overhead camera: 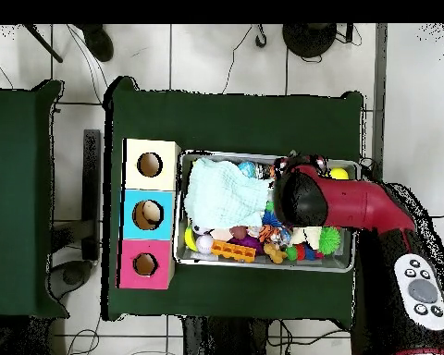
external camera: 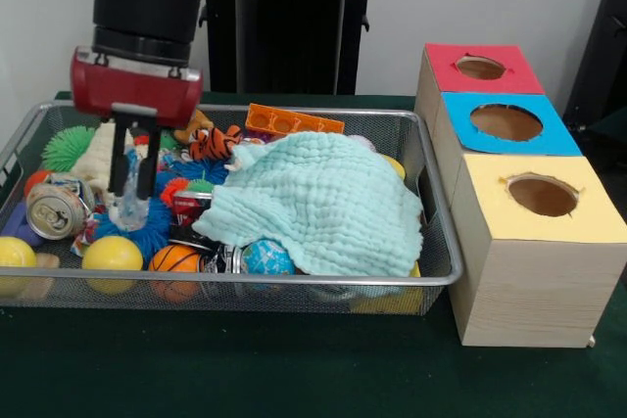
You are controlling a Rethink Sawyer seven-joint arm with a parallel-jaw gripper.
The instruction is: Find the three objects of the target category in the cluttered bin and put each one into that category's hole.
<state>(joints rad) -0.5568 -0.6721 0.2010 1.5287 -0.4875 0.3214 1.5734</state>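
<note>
Front view first: I see the gripper (external camera: pixel 134 188) held above the bin (external camera: pixel 294 293), well away from the 3 boxes. Its 2 dark fingers (external camera: pixel 119 159) point down and stand slightly apart, with a clear, bluish object between their tips; I cannot tell whether they are pressing on it. Right below the tips lies a blue spiky ball (external camera: pixel 152 232). Beside the gripper, on the side away from the boxes, a crushed can (external camera: pixel 56 210) lies on its side, and 2 yellow balls (external camera: pixel 112 254) rest against the bin's near wall. A pale green cloth (external camera: pixel 318 205) covers the half of the bin nearer the boxes, with an orange block (external camera: pixel 292 122) behind it and a globe ball (external camera: pixel 266 257) peeking out from under its near edge. The blue-framed hole (external camera: pixel 506 122) sits in the middle box, between the red and yellow ones.

Overhead view: I see the red arm (overhead camera: pixel 341 205) hiding the gripper over the end of the bin (overhead camera: pixel 346 267) farthest from the blue-framed hole (overhead camera: pixel 148 214). The cloth (overhead camera: pixel 228 192) lies at the end nearest that hole.
</note>
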